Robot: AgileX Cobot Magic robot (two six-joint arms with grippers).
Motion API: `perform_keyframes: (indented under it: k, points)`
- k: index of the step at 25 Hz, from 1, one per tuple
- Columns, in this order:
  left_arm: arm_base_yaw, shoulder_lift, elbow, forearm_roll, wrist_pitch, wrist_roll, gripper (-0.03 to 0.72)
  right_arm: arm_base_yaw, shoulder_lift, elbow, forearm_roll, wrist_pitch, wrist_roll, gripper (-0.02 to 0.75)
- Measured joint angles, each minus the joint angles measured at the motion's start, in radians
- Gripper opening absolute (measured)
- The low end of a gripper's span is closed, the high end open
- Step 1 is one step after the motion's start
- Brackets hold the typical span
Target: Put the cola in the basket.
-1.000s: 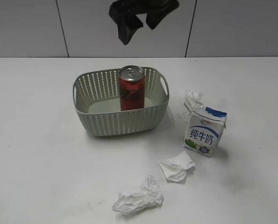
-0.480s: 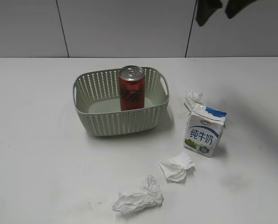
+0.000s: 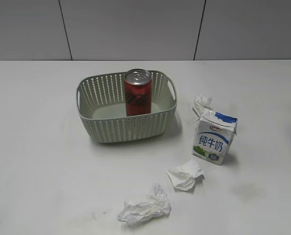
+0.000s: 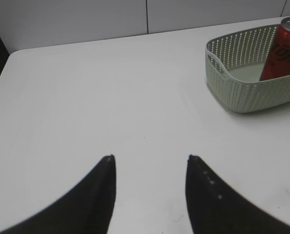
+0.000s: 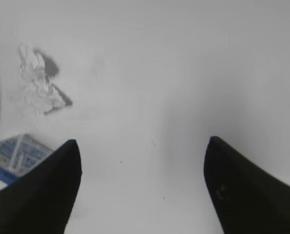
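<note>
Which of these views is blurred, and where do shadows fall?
Right wrist view: soft and blurred, the milk carton smeared, the crumpled tissue casting a dark shadow to its right. Exterior view: sharp, even light, faint shadow beside the basket. Left wrist view: clear, the cola crisp.

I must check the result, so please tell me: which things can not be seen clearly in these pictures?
- Cola: its foot, exterior view, is behind the basket wall.
- Milk carton: right wrist view, blurred, cut by the edge and the right gripper finger.
- Carton's small logo print: exterior view, hard to read.
- Both arms: outside the exterior view.
</note>
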Motion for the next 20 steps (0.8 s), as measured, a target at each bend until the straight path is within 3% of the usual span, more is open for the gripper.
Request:
perform_keyframes:
  k: [10,20]
  points:
    - [0.0,0.0,0.0,0.0,0.0,0.0,0.364,0.0,-0.468,0.524,0.008,-0.002,0.0,0.591]
    - [0.0,0.0,0.0,0.0,0.0,0.0,0.364,0.0,-0.895,0.961,0.008,-0.114,0.0,0.591]
